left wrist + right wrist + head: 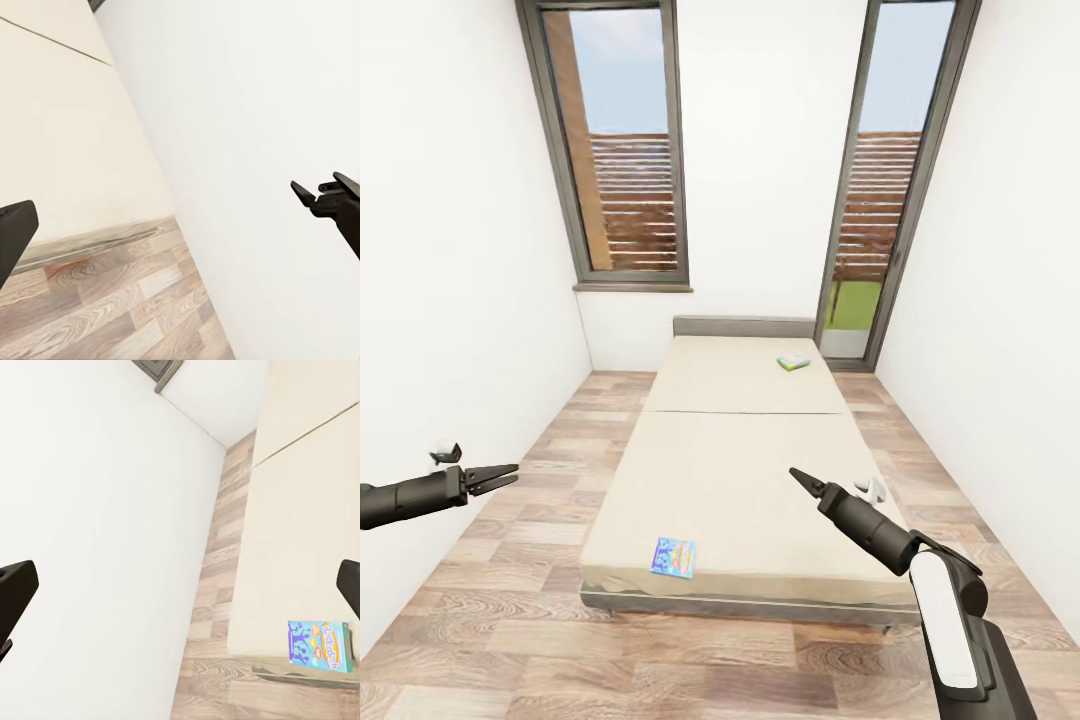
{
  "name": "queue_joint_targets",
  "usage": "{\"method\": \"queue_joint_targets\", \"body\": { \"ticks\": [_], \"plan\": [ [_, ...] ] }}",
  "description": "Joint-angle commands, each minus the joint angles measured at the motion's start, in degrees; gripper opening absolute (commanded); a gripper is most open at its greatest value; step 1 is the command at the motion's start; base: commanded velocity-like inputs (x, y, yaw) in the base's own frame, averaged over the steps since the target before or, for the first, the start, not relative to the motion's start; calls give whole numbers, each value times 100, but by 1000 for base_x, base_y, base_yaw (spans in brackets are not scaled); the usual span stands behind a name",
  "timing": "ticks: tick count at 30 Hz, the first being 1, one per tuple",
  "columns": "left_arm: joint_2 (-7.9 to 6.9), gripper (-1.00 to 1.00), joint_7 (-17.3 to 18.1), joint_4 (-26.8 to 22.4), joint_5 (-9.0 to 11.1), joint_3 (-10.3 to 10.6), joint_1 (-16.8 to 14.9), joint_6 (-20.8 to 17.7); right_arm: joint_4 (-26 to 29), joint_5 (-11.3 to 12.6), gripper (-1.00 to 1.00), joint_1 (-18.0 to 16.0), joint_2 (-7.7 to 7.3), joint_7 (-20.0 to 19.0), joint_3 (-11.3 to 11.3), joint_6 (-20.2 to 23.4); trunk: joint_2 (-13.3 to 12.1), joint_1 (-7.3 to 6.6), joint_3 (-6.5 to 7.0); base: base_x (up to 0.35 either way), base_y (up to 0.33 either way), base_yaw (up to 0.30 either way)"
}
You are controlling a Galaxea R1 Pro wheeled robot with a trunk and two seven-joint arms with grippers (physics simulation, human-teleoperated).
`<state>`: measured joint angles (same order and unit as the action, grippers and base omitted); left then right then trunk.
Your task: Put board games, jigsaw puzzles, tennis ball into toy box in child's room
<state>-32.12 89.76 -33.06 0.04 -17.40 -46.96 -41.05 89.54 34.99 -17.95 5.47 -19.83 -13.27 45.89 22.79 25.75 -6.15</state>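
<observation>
A low bed [740, 470] with a beige mattress fills the middle of the child's room. A blue board game [674, 557] lies flat near its foot corner and appears again as the blue board game [319, 644] in the right wrist view. A second board game [793, 362], green and yellow, lies near the headboard. My left gripper [508, 474] hangs open over the floor left of the bed. My right gripper [798, 475] stands open above the mattress, right of the blue game. The table, toy box, jigsaw puzzles and tennis ball are out of view.
White walls close in on both sides, with strips of wood-plank floor [540, 470] along the bed. Two tall dark-framed windows [622, 140] stand behind the headboard. A small white part of my right arm's wrist mount shows over the bed's right side.
</observation>
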Motion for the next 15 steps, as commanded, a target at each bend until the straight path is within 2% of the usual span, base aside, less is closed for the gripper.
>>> {"method": "queue_joint_targets", "body": {
  "ticks": [1, 15],
  "plan": [
    [1, 100, 24, 1, -4, -1, -6, -61, 3, -13, 100, -7, 7, -30, -17, 37, 13, 4, -13, 0, -3, 0],
    [26, 100, 24, 1, -5, -1, -6, -61, -5, -18, 100, -7, 24, -28, -14, 23, 13, 4, -13, 0, 0, 0]
  ]
}}
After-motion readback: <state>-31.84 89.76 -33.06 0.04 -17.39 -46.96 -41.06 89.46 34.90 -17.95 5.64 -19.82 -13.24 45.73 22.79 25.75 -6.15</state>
